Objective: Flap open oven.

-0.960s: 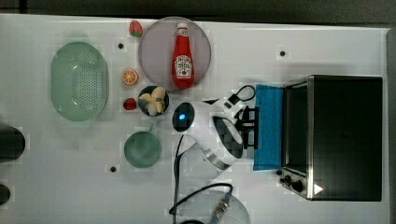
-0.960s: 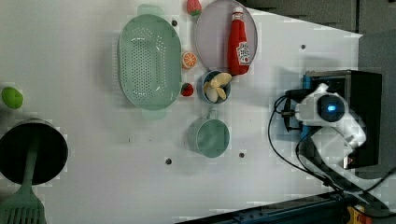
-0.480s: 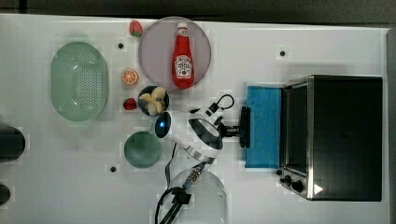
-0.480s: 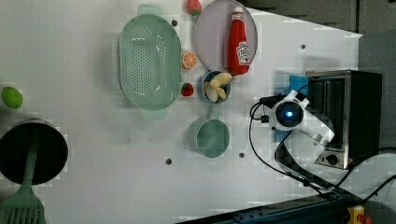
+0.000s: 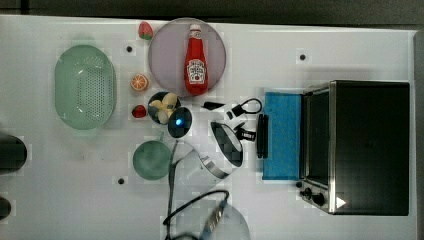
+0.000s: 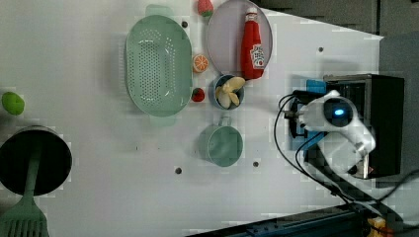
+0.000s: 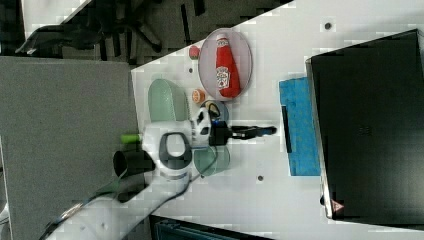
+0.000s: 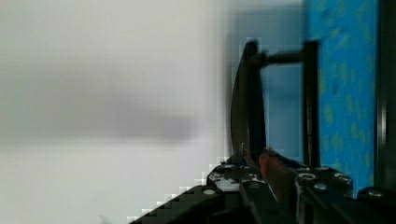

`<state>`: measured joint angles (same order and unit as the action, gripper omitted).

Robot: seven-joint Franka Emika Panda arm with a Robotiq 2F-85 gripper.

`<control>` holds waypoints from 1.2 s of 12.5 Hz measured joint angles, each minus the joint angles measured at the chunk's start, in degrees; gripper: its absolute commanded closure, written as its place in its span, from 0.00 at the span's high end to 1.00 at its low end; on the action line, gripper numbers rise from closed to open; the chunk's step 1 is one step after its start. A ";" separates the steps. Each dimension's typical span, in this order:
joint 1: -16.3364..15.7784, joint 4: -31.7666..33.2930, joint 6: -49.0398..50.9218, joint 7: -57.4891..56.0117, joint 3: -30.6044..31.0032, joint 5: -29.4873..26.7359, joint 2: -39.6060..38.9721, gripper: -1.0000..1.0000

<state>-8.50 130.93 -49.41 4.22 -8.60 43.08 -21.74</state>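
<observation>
- You have the oven at the top view's right edge of the table, its blue door flapped down flat toward the arm.
- Your gripper sits at the door's handle, jaws narrowly parted; in the wrist view the fingers meet the bar, but you can't tell whether they clamp it.
- A ketchup bottle lies on a plate.

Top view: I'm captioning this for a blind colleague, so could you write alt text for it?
A toaster oven at the top view's right has its blue glass door folded down flat onto the white table, and the robot's hand is at the door's bar handle. Farther left lie a ketchup bottle on a plate and a green colander.
</observation>
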 measured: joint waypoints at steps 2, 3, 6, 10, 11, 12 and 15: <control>-0.11 -0.11 0.14 0.55 -0.04 -9.01 6.17 0.18; 0.00 -0.56 0.20 0.61 -0.03 -13.07 9.02 0.18; 0.24 -2.01 3.69 0.65 -0.05 -22.95 16.84 0.18; 0.55 -2.46 14.41 0.65 -0.21 -36.81 26.78 0.18; 0.50 -2.80 17.93 0.65 -0.11 -37.47 29.16 0.18; 0.45 -3.92 21.28 0.65 0.02 -37.47 31.19 0.18; 0.17 -11.08 35.15 0.66 -0.36 -38.56 34.98 0.18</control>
<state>-8.32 119.85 -14.26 4.88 -8.96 4.52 13.24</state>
